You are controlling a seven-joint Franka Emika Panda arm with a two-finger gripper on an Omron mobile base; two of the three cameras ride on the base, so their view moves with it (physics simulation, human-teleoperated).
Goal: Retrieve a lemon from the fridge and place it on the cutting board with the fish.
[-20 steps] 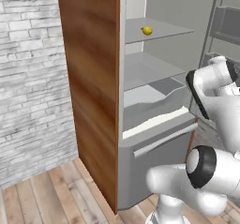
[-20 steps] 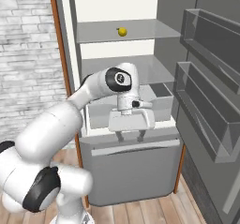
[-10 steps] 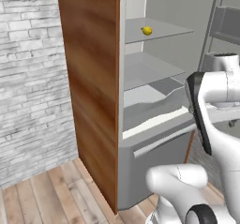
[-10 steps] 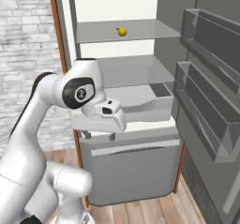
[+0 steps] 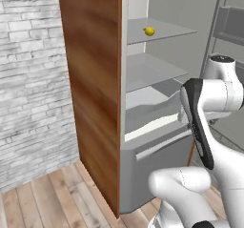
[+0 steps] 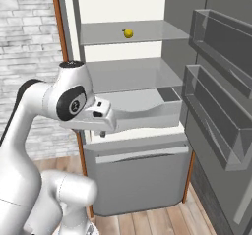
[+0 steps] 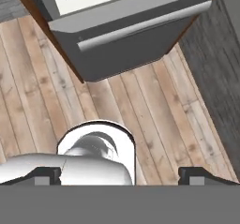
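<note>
The lemon (image 5: 149,31) (image 6: 128,33) lies alone on the upper grey shelf of the open fridge (image 5: 157,69) (image 6: 133,76), toward the front. My hand (image 6: 98,117) hangs in front of the fridge's left side, about level with the pulled-out bin, well below the lemon and left of it. It points down at the floor. In the hand view my gripper (image 7: 124,175) is open, fingertips (image 7: 47,174) far apart, nothing between them, above the wooden floor beside the lower drawer (image 7: 131,35). The cutting board and fish are out of view.
The fridge door (image 6: 216,106) stands open at the right, its shelf bins jutting out. A brown wood side panel (image 5: 93,79) flanks the fridge on the left, with a grey brick wall (image 5: 28,79) beyond. A pale bin (image 6: 147,108) sticks out above the lower drawer (image 6: 138,180).
The arm has drawn back from the fridge's bin and swung left in the right base view, turning the hand down toward the floor. The lemon has not moved.
</note>
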